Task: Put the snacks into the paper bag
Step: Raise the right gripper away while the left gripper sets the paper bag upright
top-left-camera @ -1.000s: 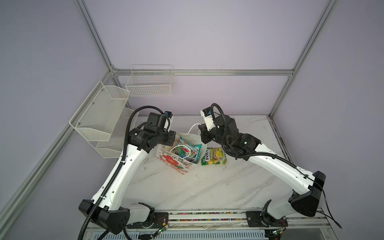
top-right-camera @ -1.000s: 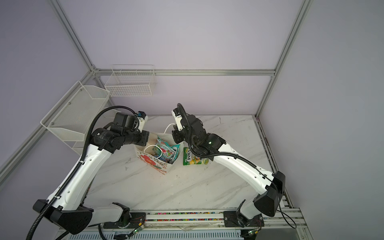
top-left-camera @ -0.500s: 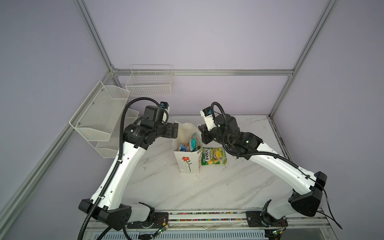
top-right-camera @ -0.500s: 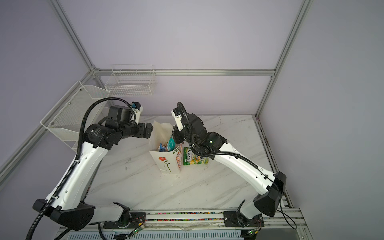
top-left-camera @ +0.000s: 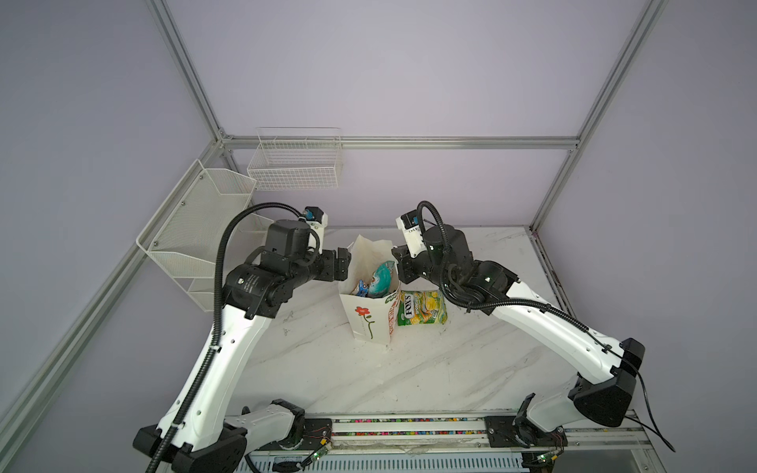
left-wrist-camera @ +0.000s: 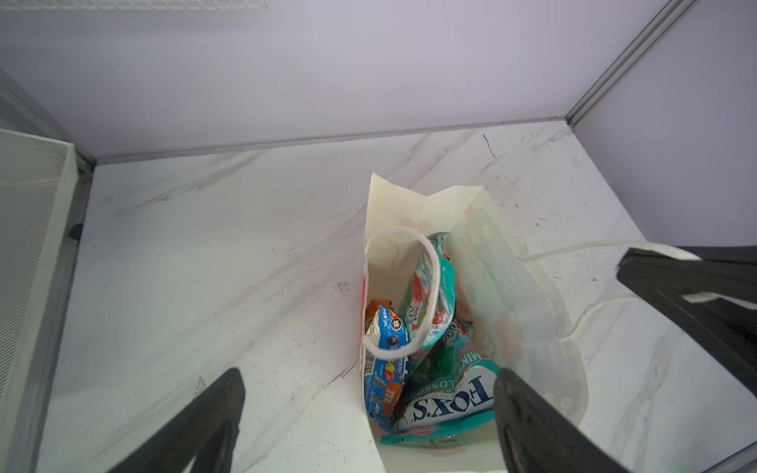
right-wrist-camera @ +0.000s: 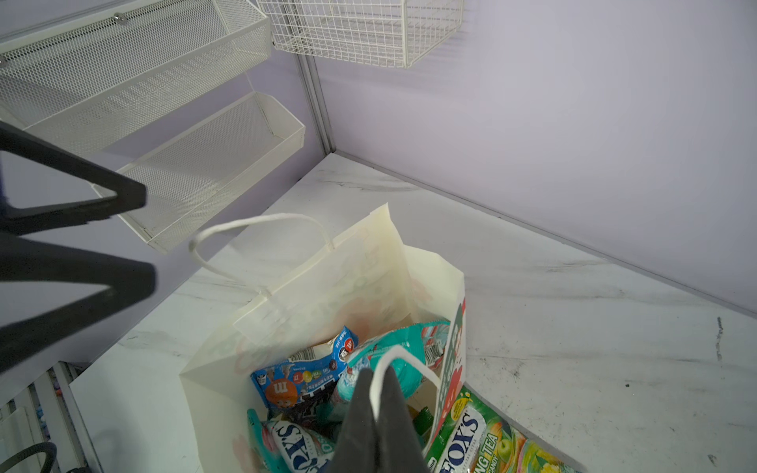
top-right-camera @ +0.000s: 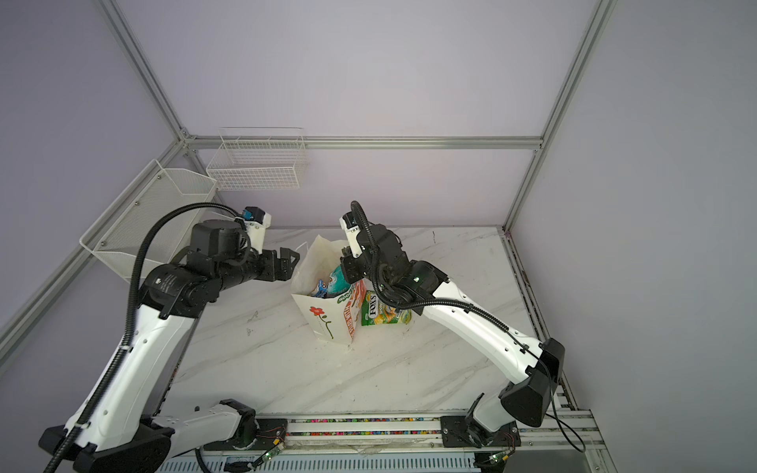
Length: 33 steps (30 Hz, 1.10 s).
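in both top views we see the paper bag point(top-left-camera: 364, 323) point(top-right-camera: 321, 323) upright on the bench point(top-left-camera: 450, 368), long axis vertical, mouth up, a green-yellow fox's packet point(top-left-camera: 422, 313) flat beside it; the left wrist view shows our left hand point(left-wrist-camera: 368, 381) spread by its mouth; the right wrist view shows our right hand point(right-wrist-camera: 379, 381) pinching its cord handle point(right-wrist-camera: 399, 350).

White bench point(top-left-camera: 450, 368), marbled with grey veins, flecked with dark specks. Above the bench's far left corner, fixed to the lilac back wall point(top-left-camera: 389, 73): white wire basket point(top-left-camera: 297, 172). Beside the bench's left edge, hung on the side wall: upper mesh bin point(top-left-camera: 196, 221) over lower mesh bin point(right-wrist-camera: 213, 172). Aluminium frame bar point(top-left-camera: 450, 142) high above the bench's far edge. Slotted metal rail point(top-left-camera: 409, 428) along the bench's near edge.
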Each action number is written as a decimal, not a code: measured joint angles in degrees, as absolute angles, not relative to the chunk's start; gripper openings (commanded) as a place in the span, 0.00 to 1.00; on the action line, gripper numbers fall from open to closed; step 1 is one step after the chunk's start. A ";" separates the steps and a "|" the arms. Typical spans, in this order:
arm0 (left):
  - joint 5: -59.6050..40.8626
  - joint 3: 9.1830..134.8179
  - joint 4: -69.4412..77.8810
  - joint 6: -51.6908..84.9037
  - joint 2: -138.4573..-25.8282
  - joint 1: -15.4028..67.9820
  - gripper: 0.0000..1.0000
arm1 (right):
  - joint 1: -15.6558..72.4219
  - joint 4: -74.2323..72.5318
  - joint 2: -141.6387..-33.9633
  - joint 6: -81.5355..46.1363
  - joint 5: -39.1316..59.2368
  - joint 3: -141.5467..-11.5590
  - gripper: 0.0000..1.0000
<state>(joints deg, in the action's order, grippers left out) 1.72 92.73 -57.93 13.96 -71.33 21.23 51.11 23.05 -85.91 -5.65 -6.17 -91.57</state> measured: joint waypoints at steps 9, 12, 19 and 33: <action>1.72 91.90 -56.80 13.85 -77.62 22.33 0.82 | 51.11 22.96 -83.85 -6.24 -6.17 -89.01 0.03; 1.96 91.90 -56.16 13.74 -78.72 22.33 0.75 | 51.11 22.83 -83.02 -6.39 -6.17 -87.99 0.03; 1.56 90.96 -54.63 13.74 -83.70 22.33 0.56 | 51.11 22.31 -80.60 -6.96 -7.35 -84.99 0.03; 1.28 90.21 -55.02 12.36 -87.33 22.52 0.00 | 49.36 19.86 -74.00 -11.68 -12.82 -74.30 0.01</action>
